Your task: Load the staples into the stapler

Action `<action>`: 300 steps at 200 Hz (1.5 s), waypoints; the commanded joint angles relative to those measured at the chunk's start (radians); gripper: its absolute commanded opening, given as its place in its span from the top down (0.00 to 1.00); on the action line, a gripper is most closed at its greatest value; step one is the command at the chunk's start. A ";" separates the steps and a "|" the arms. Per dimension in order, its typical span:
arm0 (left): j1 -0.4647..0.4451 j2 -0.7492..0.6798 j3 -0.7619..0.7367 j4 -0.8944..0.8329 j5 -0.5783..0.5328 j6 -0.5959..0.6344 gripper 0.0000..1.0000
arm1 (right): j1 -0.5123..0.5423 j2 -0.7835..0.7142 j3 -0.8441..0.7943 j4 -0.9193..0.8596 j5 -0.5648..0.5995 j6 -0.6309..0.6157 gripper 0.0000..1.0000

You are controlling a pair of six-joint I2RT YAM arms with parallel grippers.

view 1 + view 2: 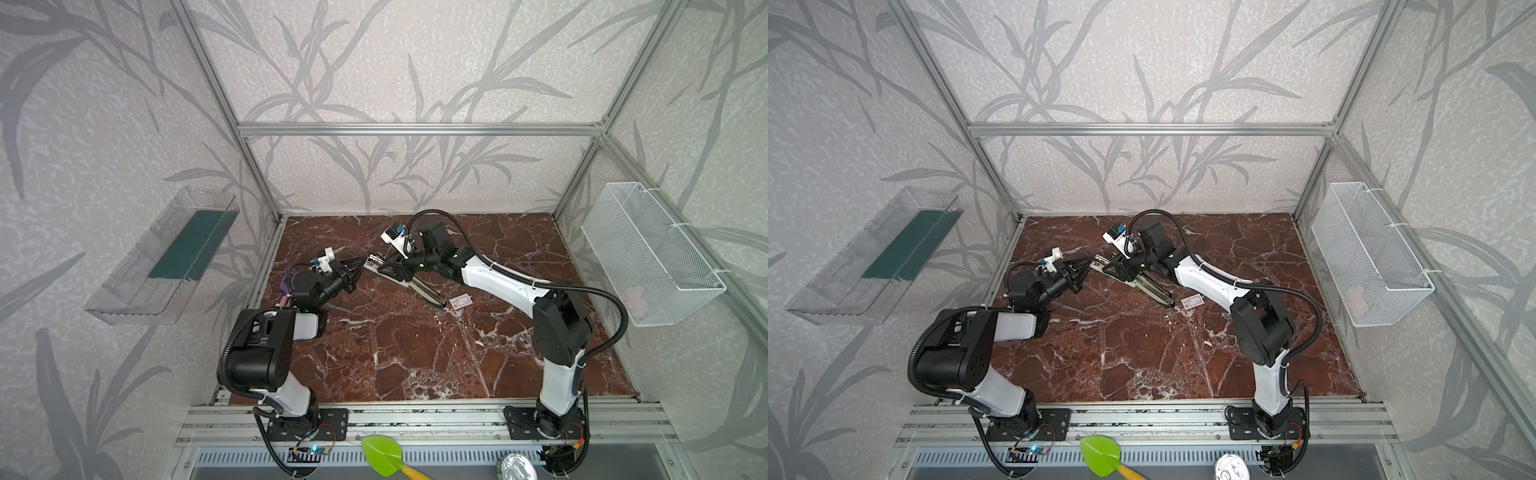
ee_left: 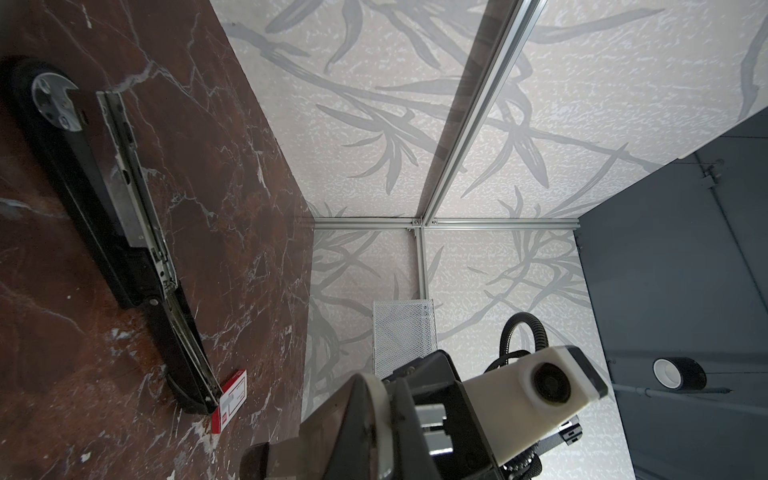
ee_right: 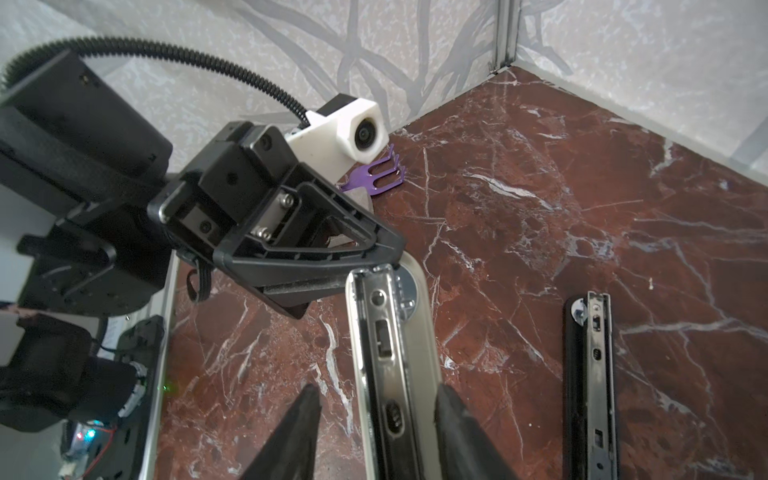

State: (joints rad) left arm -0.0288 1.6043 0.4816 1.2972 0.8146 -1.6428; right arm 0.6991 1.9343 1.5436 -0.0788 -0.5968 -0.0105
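A silver stapler (image 3: 390,353) with its chrome magazine facing up lies between the fingertips of my right gripper (image 3: 379,390), which is open, with a gap on one side. In both top views this stapler (image 1: 376,265) (image 1: 1102,262) sits mid-table at the back. My left gripper (image 1: 360,262) (image 3: 388,255) is shut, its tips against the stapler's front end; I cannot tell whether it pinches it. A second, black stapler (image 3: 590,374) (image 2: 124,187) lies opened flat beside it. The staples (image 1: 461,300) (image 2: 230,399), a small white box with a red label, lie at that stapler's far end.
A purple forked plastic piece (image 3: 376,178) lies by the left arm. A white mesh basket (image 1: 648,253) hangs on the right wall and a clear tray (image 1: 166,253) on the left wall. A green scoop (image 1: 382,455) lies below the table's front rail.
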 commanded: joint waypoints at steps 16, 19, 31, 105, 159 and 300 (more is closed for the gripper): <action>-0.002 0.002 0.008 0.117 0.023 -0.065 1.00 | 0.008 0.033 0.046 -0.049 -0.026 -0.029 0.63; -0.003 0.001 0.008 0.117 0.023 -0.066 1.00 | 0.008 0.035 0.048 -0.050 -0.026 -0.030 0.64; -0.003 0.003 0.009 0.117 0.023 -0.068 1.00 | 0.008 0.040 0.057 -0.059 -0.027 -0.033 0.73; 0.000 0.029 0.005 0.116 0.021 -0.074 0.72 | 0.013 0.053 0.098 -0.114 0.022 -0.072 0.98; 0.081 -0.021 -0.044 -0.038 -0.004 -0.001 0.47 | 0.013 0.081 0.134 -0.164 0.064 -0.092 1.00; 0.185 -0.554 -0.006 -1.155 -0.169 0.507 0.42 | 0.106 0.521 0.629 -0.369 0.179 -0.094 1.00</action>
State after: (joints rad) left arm 0.1482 1.1053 0.4881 0.2604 0.6815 -1.1938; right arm 0.7719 2.3928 2.0468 -0.3904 -0.4503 -0.1196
